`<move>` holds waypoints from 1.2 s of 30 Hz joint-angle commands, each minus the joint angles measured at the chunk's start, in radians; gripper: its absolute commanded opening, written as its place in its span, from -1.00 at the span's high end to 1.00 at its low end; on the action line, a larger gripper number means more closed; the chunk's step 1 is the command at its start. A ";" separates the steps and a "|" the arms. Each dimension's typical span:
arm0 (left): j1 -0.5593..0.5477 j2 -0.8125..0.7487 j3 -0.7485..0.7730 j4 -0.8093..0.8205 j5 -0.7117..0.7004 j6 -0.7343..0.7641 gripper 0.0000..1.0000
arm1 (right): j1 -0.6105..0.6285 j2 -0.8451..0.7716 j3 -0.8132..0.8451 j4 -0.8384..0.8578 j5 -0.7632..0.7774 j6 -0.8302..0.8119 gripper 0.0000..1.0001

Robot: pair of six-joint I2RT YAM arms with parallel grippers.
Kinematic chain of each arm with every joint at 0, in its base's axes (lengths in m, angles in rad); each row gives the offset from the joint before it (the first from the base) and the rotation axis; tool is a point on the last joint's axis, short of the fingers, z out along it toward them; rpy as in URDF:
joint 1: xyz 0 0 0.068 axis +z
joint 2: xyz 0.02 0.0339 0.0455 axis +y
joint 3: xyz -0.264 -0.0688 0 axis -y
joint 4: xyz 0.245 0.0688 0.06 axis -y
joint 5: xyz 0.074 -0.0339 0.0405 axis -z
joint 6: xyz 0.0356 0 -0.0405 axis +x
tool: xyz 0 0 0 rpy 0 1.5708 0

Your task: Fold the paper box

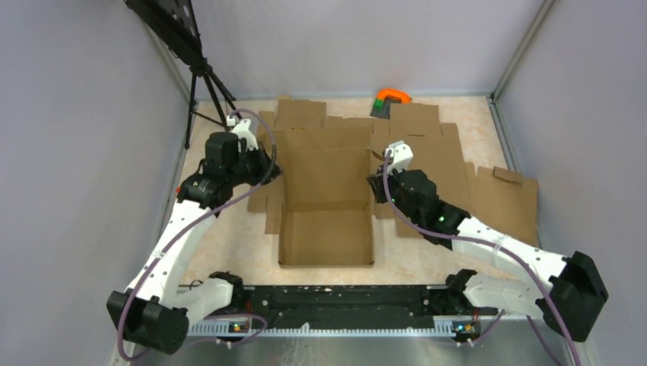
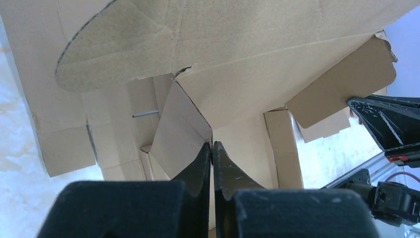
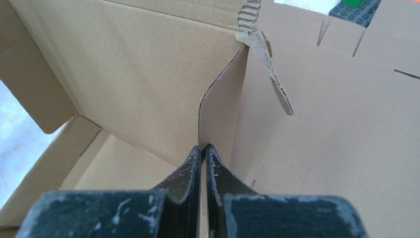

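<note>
Left gripper [image 2: 212,148] pinched tight on a side flap of paper box [image 1: 326,198], centre of top view; right gripper [image 3: 203,148] clamped on the opposite flap's edge, apparently same box. Flat cardboard blanks [image 1: 500,200] lie upper right.

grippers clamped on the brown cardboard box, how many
2. The black left gripper clamps the left side of the brown cardboard box; the black right gripper clamps its right side. Neither is hidden.
</note>
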 commanded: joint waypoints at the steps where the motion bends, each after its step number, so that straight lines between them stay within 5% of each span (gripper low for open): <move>1: -0.021 -0.066 -0.037 -0.079 0.087 -0.006 1.00 | 0.068 -0.072 -0.012 -0.037 -0.016 0.021 1.00; 10: -0.025 -0.168 -0.090 -0.093 0.053 0.003 1.00 | 0.150 -0.142 -0.076 -0.013 0.116 -0.014 1.00; 17: -0.025 -0.118 0.014 -0.007 0.007 0.022 1.00 | 0.145 -0.066 0.040 0.046 0.210 -0.172 1.00; 36: -0.025 0.146 0.412 0.003 0.089 0.028 1.00 | -0.043 0.087 0.347 0.011 0.018 -0.221 1.00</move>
